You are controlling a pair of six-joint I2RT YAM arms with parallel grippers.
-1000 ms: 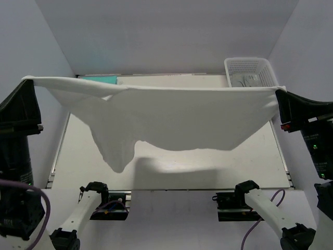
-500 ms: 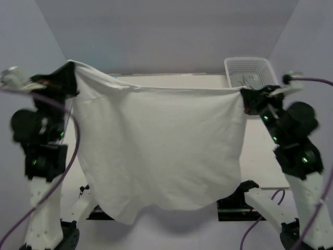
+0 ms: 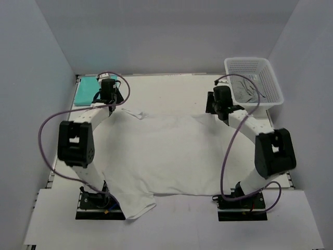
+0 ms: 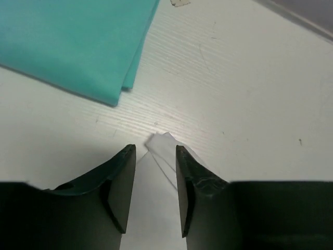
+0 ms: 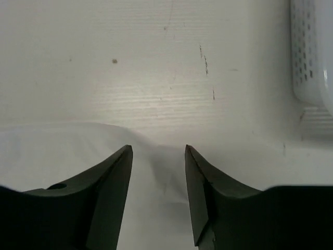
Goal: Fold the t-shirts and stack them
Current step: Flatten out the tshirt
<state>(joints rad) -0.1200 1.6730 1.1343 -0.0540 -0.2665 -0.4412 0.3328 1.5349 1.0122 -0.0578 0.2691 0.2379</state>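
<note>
Top external view: white t-shirt (image 3: 171,151) lies spread flat on the table (image 3: 171,94), left of the basket (image 3: 248,59) and nearer the arm bases than it.

Edges and room:
- Far edge of the shirt runs about level with the basket's near wall. Bare table beyond it, across to the basket's left side.
- Right edge stops short of the table side under the basket, leaving a bare band there.
- Near-left corner: a sleeve-like flap runs past the table's near edge.
- Teal t-shirt (image 3: 86,92) sits opposite the basket, at the far-left corner and about the same depth. Bare wood shows between it and the white cloth.

Look: white shirt plain, soft, mostly smooth, with a small turned-up fold at its far-left corner. Teal shirt is folded into a compact rectangle with layered edges. Grey cloth (image 3: 244,88) lies inside the basket.

Heading: the white shirt's broader span runs left to right, toward the basket. Collar cannot be made out, so which end is the top is unclear.

Left wrist view: left gripper (image 4: 153,151) low over the shirt's far-left tip, jaws a narrow gap apart, cloth lying loose between them, not pinched.

Right wrist view: right gripper (image 5: 158,151) over the far-right corner just left of the basket. Jaws likewise narrowly parted, cloth flat beneath the gap.
</note>
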